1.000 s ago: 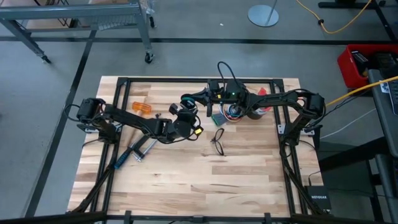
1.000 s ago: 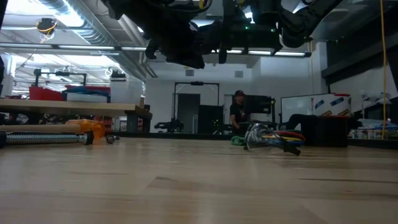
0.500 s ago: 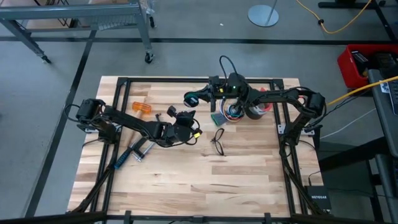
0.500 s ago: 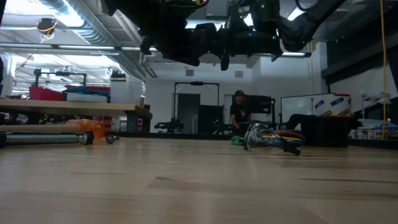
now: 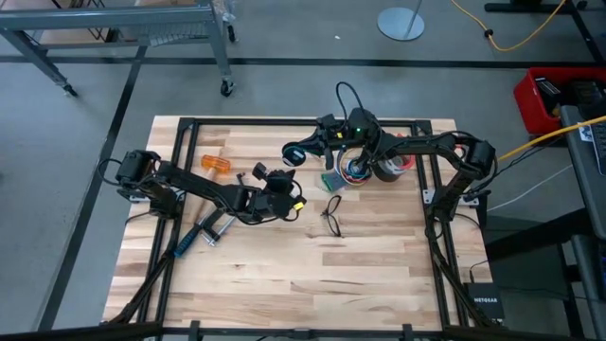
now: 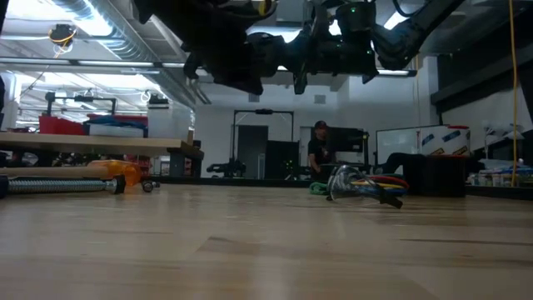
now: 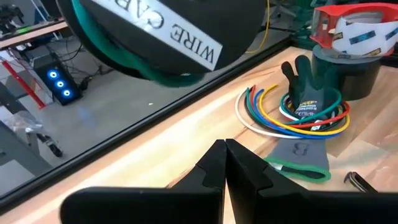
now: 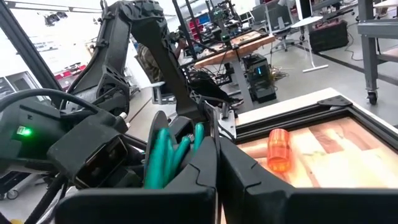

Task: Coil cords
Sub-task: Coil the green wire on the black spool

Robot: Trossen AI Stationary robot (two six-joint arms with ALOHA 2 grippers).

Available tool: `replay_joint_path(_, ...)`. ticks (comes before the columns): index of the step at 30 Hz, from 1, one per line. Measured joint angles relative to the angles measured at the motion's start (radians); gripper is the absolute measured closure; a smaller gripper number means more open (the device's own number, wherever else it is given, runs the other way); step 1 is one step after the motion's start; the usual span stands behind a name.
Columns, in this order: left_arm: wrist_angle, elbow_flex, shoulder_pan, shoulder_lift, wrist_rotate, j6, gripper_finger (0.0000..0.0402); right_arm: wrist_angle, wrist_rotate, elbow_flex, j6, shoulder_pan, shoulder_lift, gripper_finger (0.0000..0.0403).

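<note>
My left gripper (image 5: 276,180) is shut above the table's middle; in its wrist view the fingers (image 7: 214,163) meet with nothing between them. My right gripper (image 5: 301,152) is shut just to the far side of it, and both are raised off the table (image 6: 275,62). A dark round roll (image 5: 293,152) with a green rim and a white label (image 7: 180,37) sits at the right gripper's tip. A small yellow piece (image 5: 298,201) shows beside my left wrist. I cannot make out the thin black cable itself. My right gripper carries the dark roll clear of the table. The roll's green bands (image 8: 163,155) lie right beside one finger (image 8: 202,171). The fingers themselves hide the place of contact, so I cannot tell which part of the roll they have.
A multicoloured wire bundle (image 5: 354,170), a green glove (image 7: 303,84) and a red tape roll on a dark cylinder (image 7: 348,31) lie at the far right. Black spectacle-shaped loops (image 5: 331,216) lie mid-table. A metal clamp (image 5: 204,233) and an orange piece (image 5: 215,165) lie at the left.
My right gripper has turned a little beside my left gripper, taking the dark roll with it. The two grippers stood close together and still do. My left gripper has eased back a little toward the near left.
</note>
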Motion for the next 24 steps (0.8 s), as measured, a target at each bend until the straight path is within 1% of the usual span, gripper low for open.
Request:
replay_joint_path(3, -0.008, 0.000, 0.000, 0.000, 0.001, -0.029, 0.0399, -0.001, 0.000, 0.000, -0.012, -0.001, 0.000, 0.0400)
replay_joint_path(9, -0.008, 0.000, 0.000, 0.000, 0.018, -0.188, 0.0398, 0.011, 0.051, 0.000, -0.038, -0.001, 0.000, 0.0400)
replay_joint_path(12, -0.008, 0.000, 0.000, 0.000, 0.060, -0.191, 0.0398, 0.030, 0.067, 0.000, -0.051, 0.000, 0.000, 0.0400)
replay_joint_path(20, -0.007, 0.000, 0.025, 0.000, 0.138, -0.190, 0.0398, 0.134, 0.066, 0.000, -0.037, 0.001, 0.000, 0.0400)
replay_joint_path(24, -0.006, 0.000, 0.053, 0.000, 0.145, -0.183, 0.0398, 0.156, 0.066, 0.000, -0.030, 0.001, 0.000, 0.0400)
